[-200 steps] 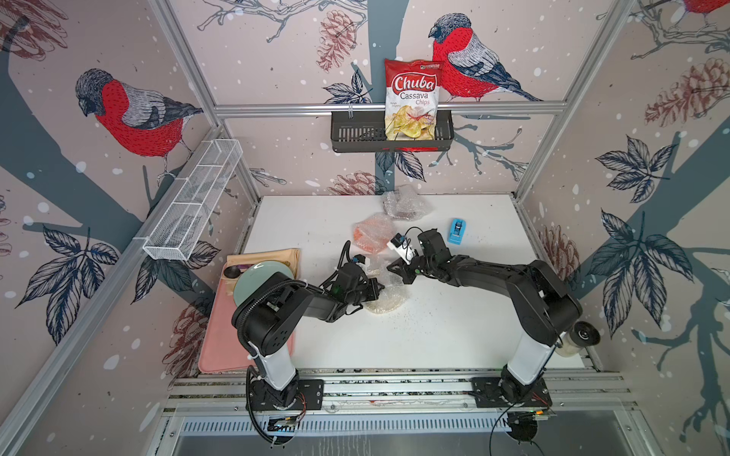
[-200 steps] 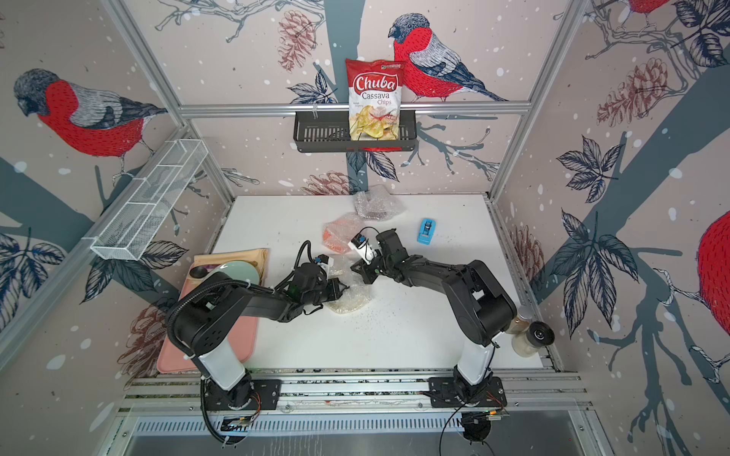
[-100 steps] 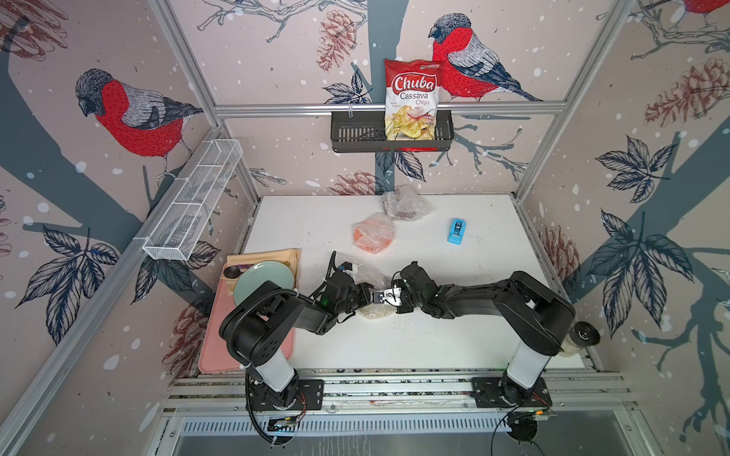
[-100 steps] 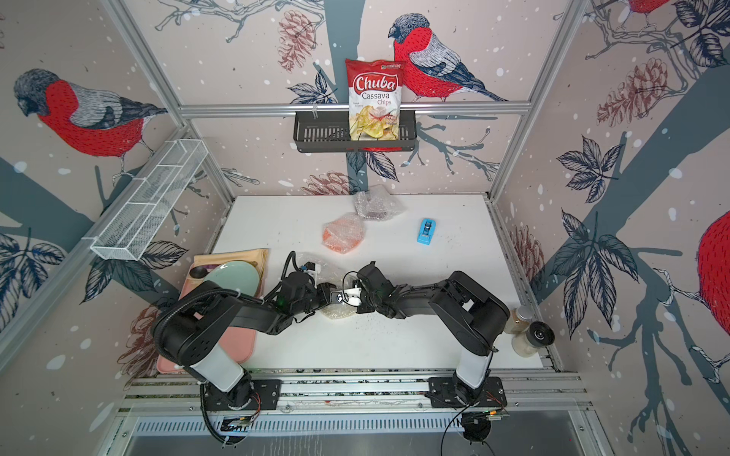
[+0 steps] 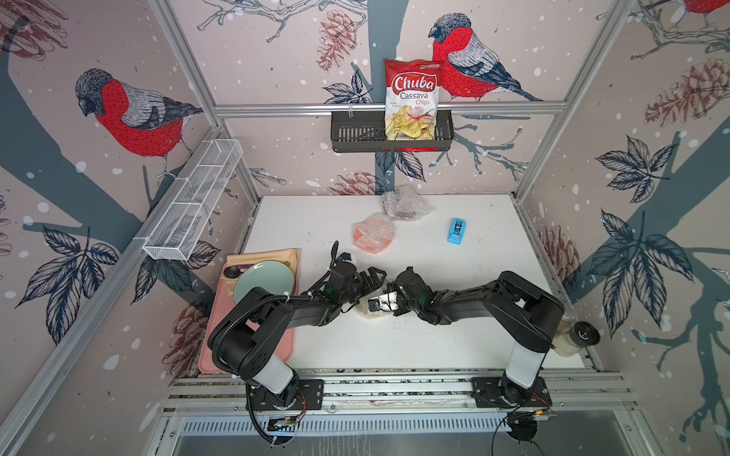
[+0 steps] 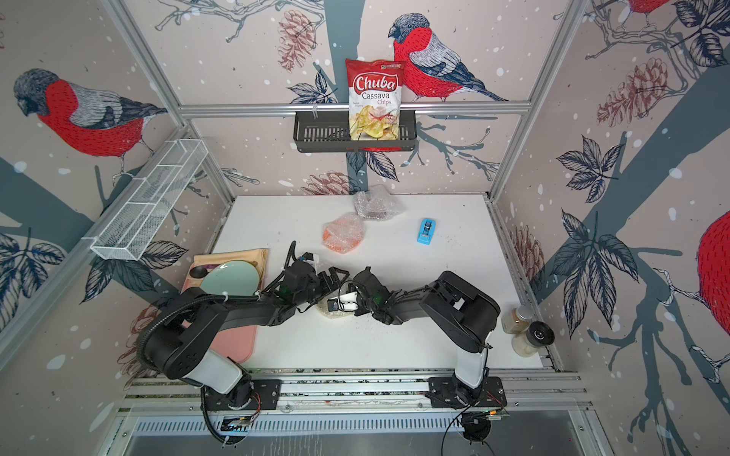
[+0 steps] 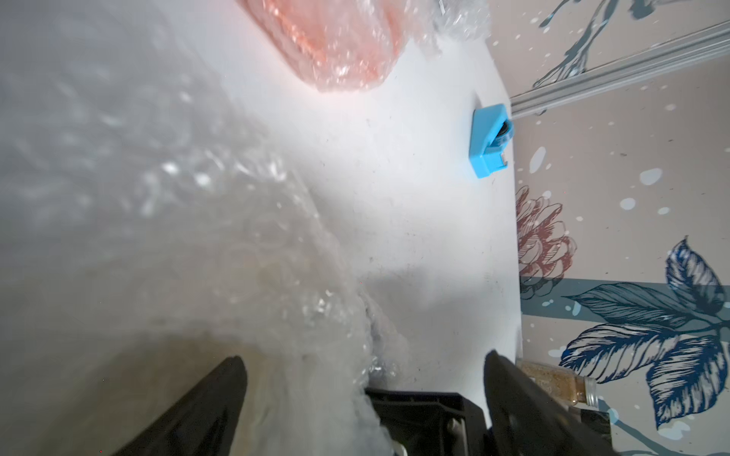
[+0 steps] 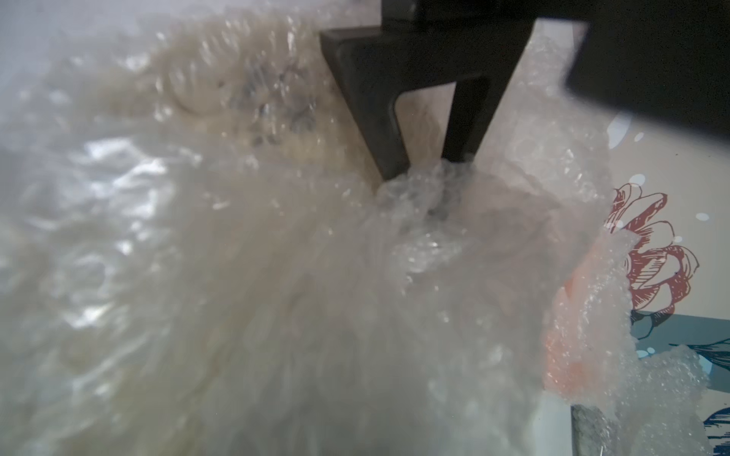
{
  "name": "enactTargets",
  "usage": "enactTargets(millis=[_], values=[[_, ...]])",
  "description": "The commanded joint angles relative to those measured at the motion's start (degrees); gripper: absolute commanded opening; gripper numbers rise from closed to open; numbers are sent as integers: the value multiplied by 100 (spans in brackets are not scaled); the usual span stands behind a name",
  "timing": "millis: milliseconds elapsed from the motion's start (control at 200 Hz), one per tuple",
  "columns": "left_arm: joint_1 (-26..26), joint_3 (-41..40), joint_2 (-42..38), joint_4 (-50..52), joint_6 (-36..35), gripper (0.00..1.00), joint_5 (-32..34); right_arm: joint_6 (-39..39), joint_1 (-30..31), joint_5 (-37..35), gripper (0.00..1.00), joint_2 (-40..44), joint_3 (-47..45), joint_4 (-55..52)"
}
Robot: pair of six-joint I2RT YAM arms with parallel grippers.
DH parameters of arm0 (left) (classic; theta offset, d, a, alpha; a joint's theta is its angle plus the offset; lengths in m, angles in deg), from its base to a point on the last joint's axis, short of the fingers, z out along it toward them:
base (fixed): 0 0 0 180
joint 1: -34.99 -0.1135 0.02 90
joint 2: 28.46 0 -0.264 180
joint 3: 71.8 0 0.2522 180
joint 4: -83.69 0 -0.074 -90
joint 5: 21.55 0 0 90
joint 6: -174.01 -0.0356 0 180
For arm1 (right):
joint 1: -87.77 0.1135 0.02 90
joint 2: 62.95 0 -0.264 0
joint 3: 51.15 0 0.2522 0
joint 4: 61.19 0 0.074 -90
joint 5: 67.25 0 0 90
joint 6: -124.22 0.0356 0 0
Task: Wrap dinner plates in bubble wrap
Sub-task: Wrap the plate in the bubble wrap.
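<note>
Two of the three plates look done. The orange plate (image 5: 373, 237) lies wrapped near the blue tape dispenser (image 5: 457, 231), on the side toward the left arm. A darker wrapped bundle (image 5: 405, 203) sits a little farther from the dispenser, toward the back wall. The cream plate (image 6: 333, 312) lies well apart from the dispenser, toward the robot's bases, on the white surface (image 5: 454, 343) under both arms, with bubble wrap (image 8: 276, 276) bunched over it.

The right hand (image 8: 424, 169) is clamped on a gathered tuft of that wrap. The left hand (image 7: 363, 357) has its fingers spread wide and holds nothing, with wrap lying just beside them.

The risk I see is that one pinch is all that keeps the folds closed. No tape is visible on this bundle, and the springy sheet would likely open if the right hand let go. A pull on the tuft could drag or tip the plate. The left hand's spread fingers could snag the loose edge.

The only readable writing is on the snack bag (image 5: 412, 98) in the wall basket beyond the dispenser: "Chuba Cassava Chips". Its finer print is too small to read.
</note>
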Motion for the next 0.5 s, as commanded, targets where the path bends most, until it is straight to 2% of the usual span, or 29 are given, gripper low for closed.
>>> enactTargets(millis=[0, 220, 280, 365, 465, 495], values=[[37, 169, 157, 1362, 72, 95, 420, -83, 27, -224, 0, -45, -81, -1397], [272, 131, 500, 1466, -159, 68, 70, -90, 68, -208, 0, 222, -56, -1355], [344, 76, 536, 1390, -200, 59, 24, -69, 80, -200, 4, 255, -42, -1336], [348, -69, 582, 1079, -168, 31, -71, 40, 72, -161, 12, 318, -10, -1319], [348, -75, 670, 921, -190, 12, -127, 211, 71, -85, 24, 452, -2, -1304], [349, -66, 700, 897, -199, 4, -147, 308, 61, -75, 30, 535, -10, -1246]])
